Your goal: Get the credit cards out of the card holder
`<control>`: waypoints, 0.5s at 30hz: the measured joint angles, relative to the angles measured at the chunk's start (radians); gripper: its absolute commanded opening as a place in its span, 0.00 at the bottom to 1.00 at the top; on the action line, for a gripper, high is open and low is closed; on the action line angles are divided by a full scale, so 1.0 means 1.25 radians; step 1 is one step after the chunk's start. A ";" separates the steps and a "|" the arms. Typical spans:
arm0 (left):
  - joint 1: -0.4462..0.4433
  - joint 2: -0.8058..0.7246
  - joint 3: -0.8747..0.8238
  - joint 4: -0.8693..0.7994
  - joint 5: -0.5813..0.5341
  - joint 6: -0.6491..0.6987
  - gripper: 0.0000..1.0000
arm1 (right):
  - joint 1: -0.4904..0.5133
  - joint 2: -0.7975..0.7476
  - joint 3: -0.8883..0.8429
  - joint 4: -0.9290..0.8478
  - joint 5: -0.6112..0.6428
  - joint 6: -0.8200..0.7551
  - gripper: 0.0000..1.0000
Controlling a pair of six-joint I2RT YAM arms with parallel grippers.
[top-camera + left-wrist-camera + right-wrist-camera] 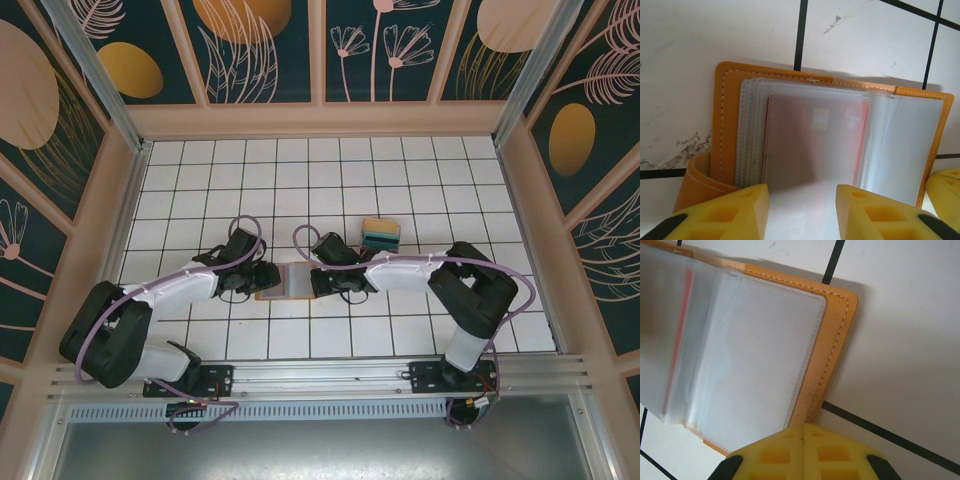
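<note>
The left tool [801, 199] stands released, fingers astride the near edge of the clear sleeves [900, 145]; the right tool [802, 432] is clenched at the far cover's edge, whether pinning it I cannot tell; the card holder [285, 281] lies open on the bench [420, 180] between them; a red card [815, 135] sits in one sleeve, so extraction seems barely begun; next, nip that card alone, not the sleeve; beyond stands a small tray [381, 236] of orange and teal strips.

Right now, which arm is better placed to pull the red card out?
Likely left: left gripper open astride the sleeved red card; right gripper shut at the card holder's far edge.
</note>
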 measured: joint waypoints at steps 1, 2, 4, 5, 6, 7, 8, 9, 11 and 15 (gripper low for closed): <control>0.000 0.000 0.001 0.000 -0.007 0.001 0.41 | 0.000 0.001 0.000 0.000 0.000 0.000 0.06; 0.000 0.001 0.002 -0.001 -0.015 0.001 0.41 | 0.001 0.002 0.000 0.000 0.000 0.000 0.06; 0.000 0.007 0.006 -0.001 -0.027 0.001 0.41 | 0.002 0.005 0.000 0.002 -0.001 0.000 0.06; 0.000 0.012 0.009 -0.001 -0.030 0.001 0.41 | 0.003 0.006 0.000 0.003 -0.001 0.000 0.06; 0.000 0.017 0.013 -0.001 -0.033 0.001 0.41 | 0.003 0.006 0.000 0.004 -0.001 0.000 0.06; 0.000 0.021 0.017 -0.001 -0.036 0.002 0.41 | 0.003 0.006 0.000 0.004 -0.001 0.000 0.06; 0.000 0.024 0.020 0.000 -0.039 0.002 0.42 | 0.004 0.007 0.000 0.006 -0.001 0.000 0.06; 0.000 0.027 0.023 0.000 -0.041 0.002 0.42 | 0.004 0.007 0.000 0.006 -0.001 0.000 0.06; 0.000 0.034 0.029 0.000 -0.041 0.004 0.41 | 0.004 0.008 0.000 0.006 -0.001 0.000 0.06; 0.000 0.042 0.033 0.003 -0.034 0.010 0.40 | 0.005 0.008 0.000 0.007 0.000 0.000 0.06</control>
